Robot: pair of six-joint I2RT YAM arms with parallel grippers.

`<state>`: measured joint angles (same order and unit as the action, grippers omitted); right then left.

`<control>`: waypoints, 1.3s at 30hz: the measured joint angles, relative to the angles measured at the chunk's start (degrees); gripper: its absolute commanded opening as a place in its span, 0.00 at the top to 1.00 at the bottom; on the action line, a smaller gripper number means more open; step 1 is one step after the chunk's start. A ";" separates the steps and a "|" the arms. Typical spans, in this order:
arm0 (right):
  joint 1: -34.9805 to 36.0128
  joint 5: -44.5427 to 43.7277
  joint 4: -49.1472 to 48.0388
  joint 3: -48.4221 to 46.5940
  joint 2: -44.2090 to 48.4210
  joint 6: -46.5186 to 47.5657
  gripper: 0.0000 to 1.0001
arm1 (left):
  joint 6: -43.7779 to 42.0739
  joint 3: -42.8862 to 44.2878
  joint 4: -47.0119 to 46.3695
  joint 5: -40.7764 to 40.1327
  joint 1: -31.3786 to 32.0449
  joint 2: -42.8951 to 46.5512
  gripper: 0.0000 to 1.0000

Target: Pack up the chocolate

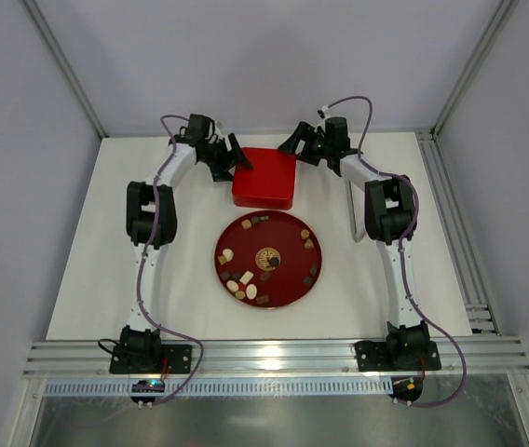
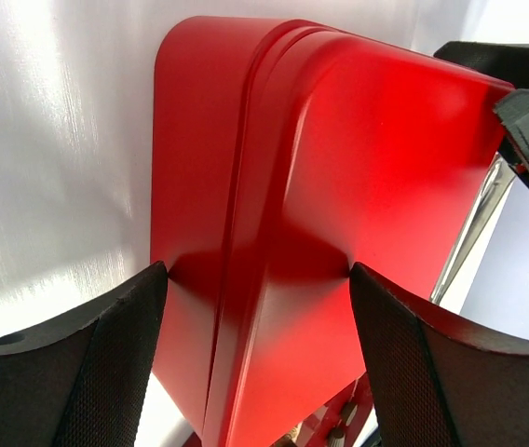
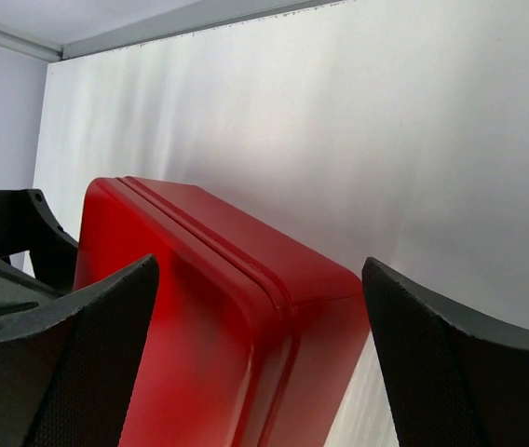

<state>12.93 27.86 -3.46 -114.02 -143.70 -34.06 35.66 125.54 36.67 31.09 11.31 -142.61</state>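
The chocolate (image 1: 246, 277) lies as several small dark, light-brown and cream pieces on a round red plate (image 1: 290, 244) at the table's middle. Behind the plate stands a closed red box (image 1: 264, 182). My left gripper (image 1: 235, 163) is at the box's far left corner. In the left wrist view the box (image 2: 339, 168) fills the wide gap of that gripper (image 2: 257, 270), and both fingertips (image 2: 148, 298) touch it. My right gripper (image 1: 294, 144) hangs open at the far right corner. The box corner (image 3: 199, 307) sits between the right gripper's open fingers.
A gold emblem (image 1: 267, 256) marks the plate's centre. A white flat piece (image 1: 356, 219) lies beside the right arm. Aluminium rails (image 1: 451, 233) run along the table's right side and grey walls close in the back. A few chocolates (image 2: 339, 430) show at the left wrist view's bottom edge.
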 measured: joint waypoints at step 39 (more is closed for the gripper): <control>-0.66 4.31 -4.17 5.18 2.03 -0.11 0.43 | 8.92 6.58 -0.90 -3.48 0.00 -4.24 0.22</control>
<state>12.27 32.16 -7.64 -108.84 -141.67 -34.17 44.58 132.11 35.77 27.62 11.31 -146.85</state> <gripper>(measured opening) 0.588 0.783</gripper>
